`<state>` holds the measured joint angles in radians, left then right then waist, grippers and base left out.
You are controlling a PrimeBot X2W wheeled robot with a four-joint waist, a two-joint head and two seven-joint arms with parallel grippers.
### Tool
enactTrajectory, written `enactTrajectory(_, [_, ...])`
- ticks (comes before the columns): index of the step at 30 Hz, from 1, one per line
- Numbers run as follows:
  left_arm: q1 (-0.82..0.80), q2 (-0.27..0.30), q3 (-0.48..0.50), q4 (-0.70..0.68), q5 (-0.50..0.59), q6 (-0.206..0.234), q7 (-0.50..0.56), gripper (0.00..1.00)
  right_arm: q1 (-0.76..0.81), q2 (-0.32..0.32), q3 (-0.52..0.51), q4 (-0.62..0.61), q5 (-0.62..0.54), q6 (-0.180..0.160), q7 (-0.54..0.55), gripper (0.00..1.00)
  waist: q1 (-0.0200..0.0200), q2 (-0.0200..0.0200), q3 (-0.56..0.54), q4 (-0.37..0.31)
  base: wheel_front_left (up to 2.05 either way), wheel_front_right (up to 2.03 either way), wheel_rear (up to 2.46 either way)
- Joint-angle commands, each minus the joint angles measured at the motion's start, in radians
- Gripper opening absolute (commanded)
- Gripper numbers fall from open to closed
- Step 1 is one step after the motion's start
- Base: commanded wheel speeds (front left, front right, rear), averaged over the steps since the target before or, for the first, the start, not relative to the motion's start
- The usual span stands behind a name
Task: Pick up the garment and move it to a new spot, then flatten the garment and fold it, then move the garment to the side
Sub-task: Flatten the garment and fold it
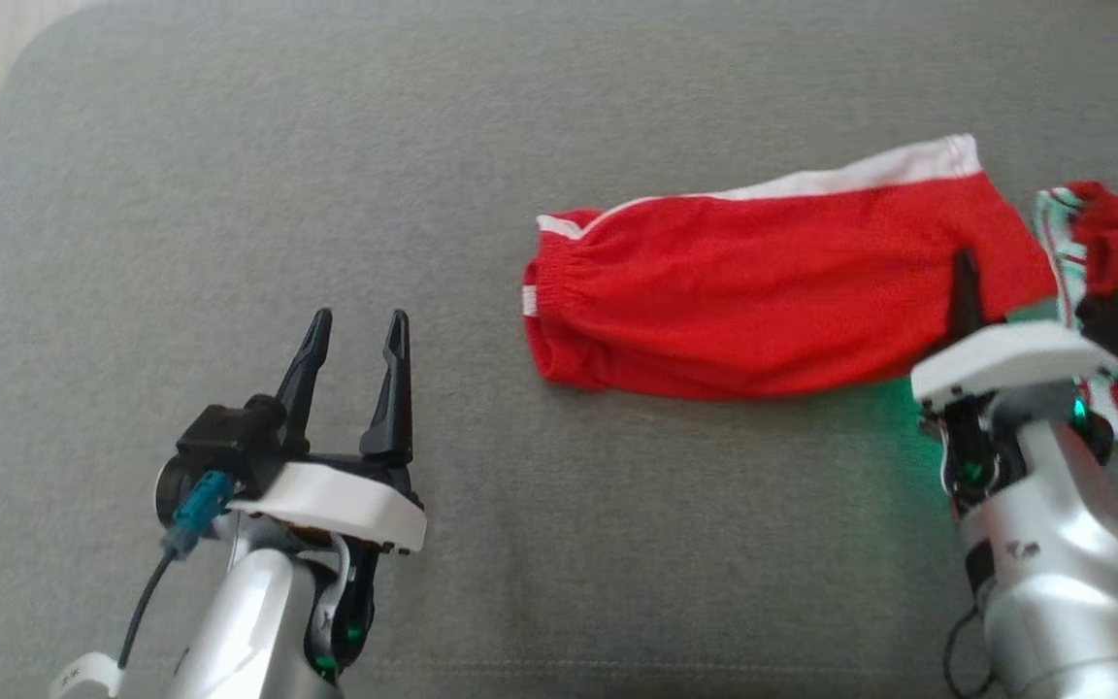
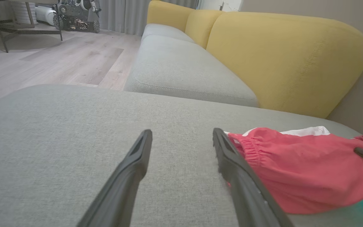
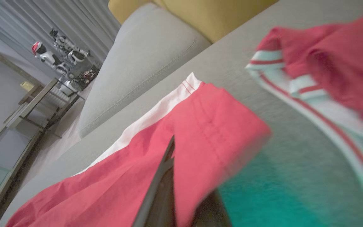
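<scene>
The garment (image 1: 763, 282) is a pair of red shorts with a white side stripe, lying lengthwise on the grey cushion (image 1: 229, 146). My right gripper (image 1: 963, 267) is at its near right end, shut on the garment, with one dark finger lying over the red cloth. In the right wrist view the red fabric (image 3: 200, 126) is pinched at the gripper (image 3: 175, 151) and drapes over one finger. My left gripper (image 1: 357, 320) stands open to the left of the garment with nothing between its fingers. The left wrist view has the gripper (image 2: 182, 132) just left of the elastic waistband (image 2: 247, 145).
A second red piece of clothing with a white-and-red striped band (image 1: 1117, 243) lies crumpled at the far right, close to my right wrist. Yellow back cushions (image 2: 288, 60) and another grey seat (image 2: 181, 66) are beyond. Wooden floor (image 2: 43, 63) lies past the cushion's left edge.
</scene>
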<state>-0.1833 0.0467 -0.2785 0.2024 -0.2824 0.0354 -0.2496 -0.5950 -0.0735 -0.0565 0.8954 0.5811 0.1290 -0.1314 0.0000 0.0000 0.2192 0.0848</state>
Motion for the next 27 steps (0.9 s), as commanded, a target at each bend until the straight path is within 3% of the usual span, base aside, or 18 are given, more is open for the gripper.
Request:
enactTrajectory(1, [-0.001,0.004,0.037,-0.028,0.012,0.001,-0.012,1.0,0.005,0.015,0.006,-0.039,-0.019,0.002,-0.029,0.0,0.0,0.0,-0.019,-0.031,0.0,0.0,0.0])
enactTrajectory(8, [0.008,0.004,0.032,-0.023,0.012,-0.004,-0.012,1.0,0.031,0.022,-0.007,-0.05,-0.077,0.002,-0.044,0.0,0.0,0.0,-0.033,-0.058,0.0,0.0,0.0])
enactTrajectory(16, [0.012,0.004,0.032,-0.017,0.005,0.0,-0.012,1.0,0.013,0.023,0.036,-0.046,-0.092,0.002,-0.091,0.0,0.0,0.0,-0.058,-0.023,0.0,0.0,0.0])
enactTrajectory(27, [0.037,0.004,0.038,-0.01,0.0,-0.004,-0.012,1.0,0.049,0.023,0.27,-0.167,-0.004,0.002,-0.119,0.0,0.0,0.0,-0.093,0.024,0.0,0.0,0.0])
